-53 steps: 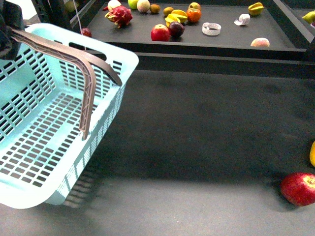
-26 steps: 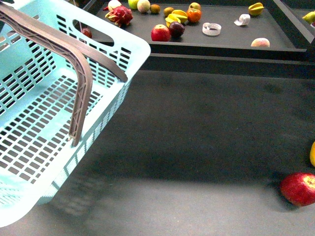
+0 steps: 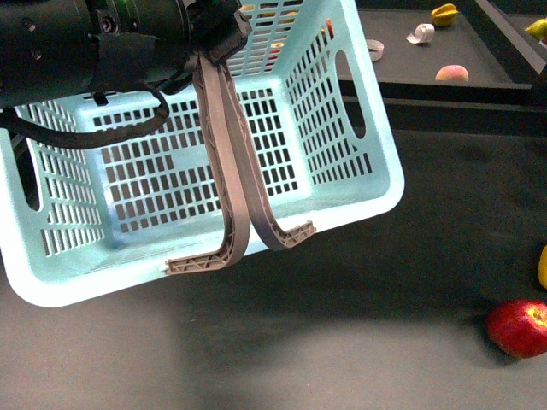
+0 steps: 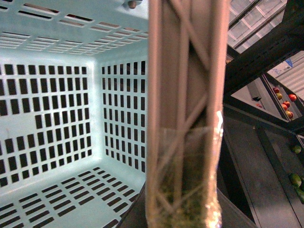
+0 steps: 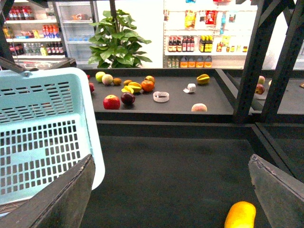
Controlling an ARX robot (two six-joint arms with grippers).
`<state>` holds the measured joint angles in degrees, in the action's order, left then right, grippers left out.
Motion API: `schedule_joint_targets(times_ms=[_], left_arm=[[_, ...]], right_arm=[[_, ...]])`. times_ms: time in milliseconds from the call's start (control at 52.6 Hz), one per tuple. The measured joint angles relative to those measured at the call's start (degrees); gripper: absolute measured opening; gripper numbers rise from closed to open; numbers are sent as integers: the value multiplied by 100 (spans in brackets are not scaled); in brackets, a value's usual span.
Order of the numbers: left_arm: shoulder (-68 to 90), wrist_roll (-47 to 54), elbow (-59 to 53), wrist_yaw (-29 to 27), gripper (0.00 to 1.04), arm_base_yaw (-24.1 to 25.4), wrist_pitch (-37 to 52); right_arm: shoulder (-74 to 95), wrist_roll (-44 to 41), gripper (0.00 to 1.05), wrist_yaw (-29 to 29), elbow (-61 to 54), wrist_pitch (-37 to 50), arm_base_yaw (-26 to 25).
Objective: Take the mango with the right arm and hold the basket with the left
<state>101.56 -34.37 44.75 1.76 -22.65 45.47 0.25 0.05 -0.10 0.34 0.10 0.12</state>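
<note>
Left end effector clamped on basket handles, basket hanging clear of desk, looks like hold done. Right end effector wide, empty. Mango just ahead, near one finger, ungrasped. Pick not yet done.

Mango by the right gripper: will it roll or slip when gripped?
The mango looks rounded and oblong, lying loose on the flat dark surface, so a nudge would likely roll it. Its smooth skin may slip in the open right gripper.
</note>
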Motion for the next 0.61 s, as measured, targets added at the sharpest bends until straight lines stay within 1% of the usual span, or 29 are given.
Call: schedule_joint_targets(times_ms=[95, 190, 285, 456, 609], left_arm=[[-11, 7, 131, -15, 6, -153, -293], [-11, 42, 131, 136, 6, -278, -337], [-11, 184, 131, 131, 6, -380, -490], [-9, 332, 120, 424, 6, -570, -365], [-9, 280, 120, 374, 6, -597, -345]], right_arm=[[0, -2, 96, -2, 0, 0, 0], [0, -2, 96, -2, 0, 0, 0], [0, -2, 96, 0, 0, 0, 0], [0, -2, 96, -2, 0, 0, 0], [0, -2, 96, 0, 0, 0, 0]])
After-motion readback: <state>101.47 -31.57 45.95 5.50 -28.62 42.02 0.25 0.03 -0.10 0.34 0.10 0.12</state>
